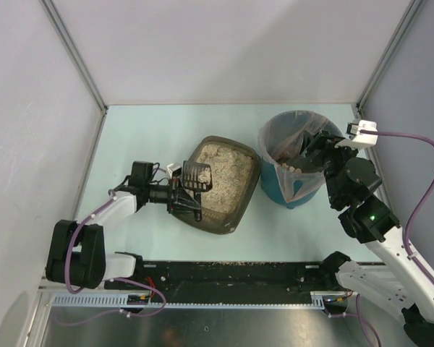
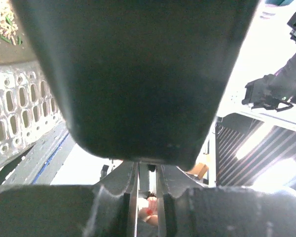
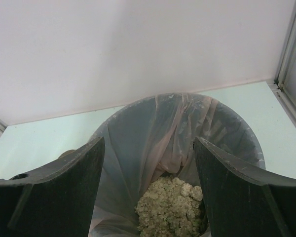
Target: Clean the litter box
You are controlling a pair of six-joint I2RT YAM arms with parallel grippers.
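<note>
- While the left claw was clamped shut on the handle end of the black slotted scoop, the scoop's head sat over the left edge of the litter box, above the beige litter.
- The litter box lay near the middle of the pale table, just left of the teal bin. Its far right corner was close against the bin, and I could not tell whether they touched.
- From the left wrist, a broad dark part of the scoop filled most of the view and ran down into the narrow gap between the two fingers. Slotted plastic showed at the left, with grains of litter beyond it.
- The right claw hung above the bin with its fingers spread wide, holding nothing. Seen from its wrist, one finger stood to each side of the bin's mouth.
- A clear bag liner lined the bin, and a heap of pale clumps lay at its bottom.
</note>
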